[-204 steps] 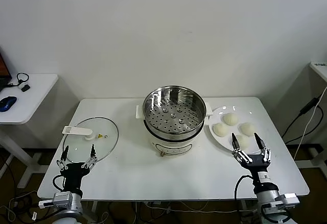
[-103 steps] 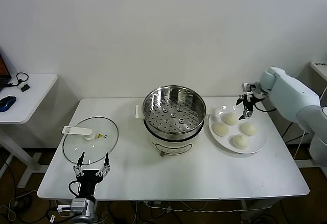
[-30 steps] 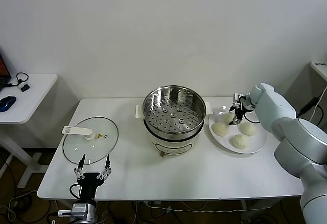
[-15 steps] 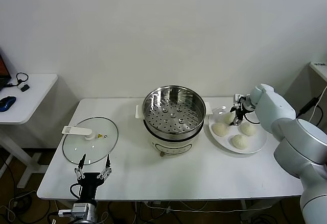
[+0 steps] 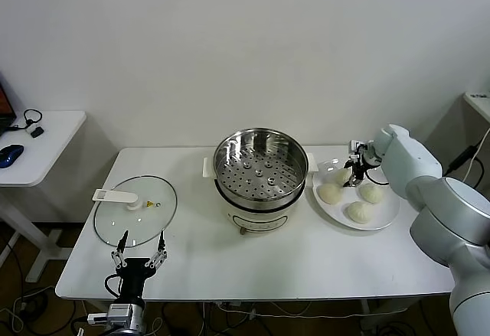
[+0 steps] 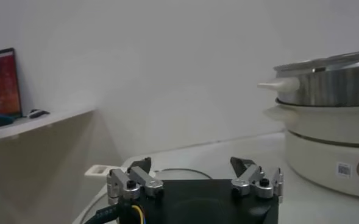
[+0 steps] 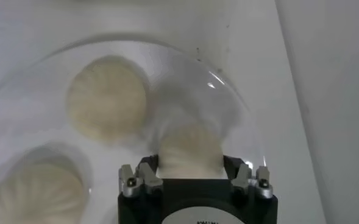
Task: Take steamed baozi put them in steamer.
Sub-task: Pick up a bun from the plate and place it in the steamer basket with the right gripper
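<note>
The right gripper (image 5: pixel 354 169) is reaching down onto the plate (image 5: pixel 387 215) at the right of the frame, its fingers closing around the rear bun (image 7: pixel 190 151), apparently gripping it. Three other buns (image 5: pixel 330 194) are lying beside it. The steamer (image 5: pixel 261 164) is sitting empty at centre. Next, I judge, comes lifting the bun over its rim. The left gripper (image 5: pixel 138 248) is idling open, lower left.

glass lid (image 5: pixel 135 210) flat on white table (image 5: pixel 230 263), left of centre, white handle (image 5: pixel 115 196) at its far-left edge. white plate (image 5: pixel 383 215) right side. side desk (image 5: pixel 42 146) far left: blue mouse (image 5: pixel 11 154), black cable (image 5: pixel 32 117).
</note>
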`<state>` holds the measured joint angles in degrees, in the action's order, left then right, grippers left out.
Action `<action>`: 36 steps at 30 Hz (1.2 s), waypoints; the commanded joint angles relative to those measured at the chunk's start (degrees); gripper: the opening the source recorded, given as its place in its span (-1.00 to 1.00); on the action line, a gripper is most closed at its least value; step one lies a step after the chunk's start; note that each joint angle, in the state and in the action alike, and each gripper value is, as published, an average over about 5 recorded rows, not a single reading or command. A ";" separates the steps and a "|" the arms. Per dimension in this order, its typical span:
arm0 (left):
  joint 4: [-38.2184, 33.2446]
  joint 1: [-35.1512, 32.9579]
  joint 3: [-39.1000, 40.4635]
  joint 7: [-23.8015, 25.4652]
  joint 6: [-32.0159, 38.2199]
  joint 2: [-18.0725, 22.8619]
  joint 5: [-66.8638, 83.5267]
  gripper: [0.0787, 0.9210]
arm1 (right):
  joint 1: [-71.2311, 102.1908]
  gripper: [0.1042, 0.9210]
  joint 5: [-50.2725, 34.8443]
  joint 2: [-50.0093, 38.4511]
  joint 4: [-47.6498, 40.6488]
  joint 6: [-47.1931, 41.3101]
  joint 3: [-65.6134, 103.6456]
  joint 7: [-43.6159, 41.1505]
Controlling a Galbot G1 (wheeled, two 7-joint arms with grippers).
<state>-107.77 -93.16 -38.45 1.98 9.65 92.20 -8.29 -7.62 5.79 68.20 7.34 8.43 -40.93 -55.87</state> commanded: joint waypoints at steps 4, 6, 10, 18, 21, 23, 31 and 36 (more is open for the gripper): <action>-0.72 -0.36 -0.04 0.07 -0.18 1.63 -0.10 0.77 | -5.12 0.44 -11.69 -6.02 11.33 0.28 -14.18 -5.32; -0.94 -0.50 -0.11 0.07 -0.23 1.68 -0.13 0.77 | -7.07 0.42 -14.55 -7.94 14.69 0.50 -17.68 -6.28; -1.11 -0.60 -0.17 0.03 -0.32 1.82 -0.31 0.77 | -12.76 0.37 -17.53 -10.54 18.60 3.65 -22.59 -7.54; -0.94 -0.46 0.10 -0.05 -0.44 2.36 -1.33 0.77 | -26.64 0.31 -24.64 -14.15 28.97 11.06 -34.77 -9.74; -0.92 -0.34 0.18 -0.05 -0.60 2.64 -1.68 0.77 | -30.93 0.32 -25.76 -14.49 33.04 13.57 -37.10 -9.64; -0.84 -0.28 0.26 -0.06 -0.64 2.76 -1.93 0.77 | -33.43 0.32 -25.93 -14.19 35.31 15.59 -38.13 -9.52; -1.06 -0.32 0.42 -0.12 -0.81 2.80 -2.74 0.77 | -39.82 0.40 -20.89 -7.07 36.65 30.47 -39.46 -9.65; -1.33 -0.62 0.46 -0.29 -0.81 2.80 -2.83 0.77 | -40.72 0.46 -15.90 -1.60 36.56 38.87 -38.77 -9.19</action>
<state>-108.97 -93.60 -38.05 1.80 8.85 92.20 -10.84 -41.56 -13.99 60.42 39.96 32.65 -76.20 -64.90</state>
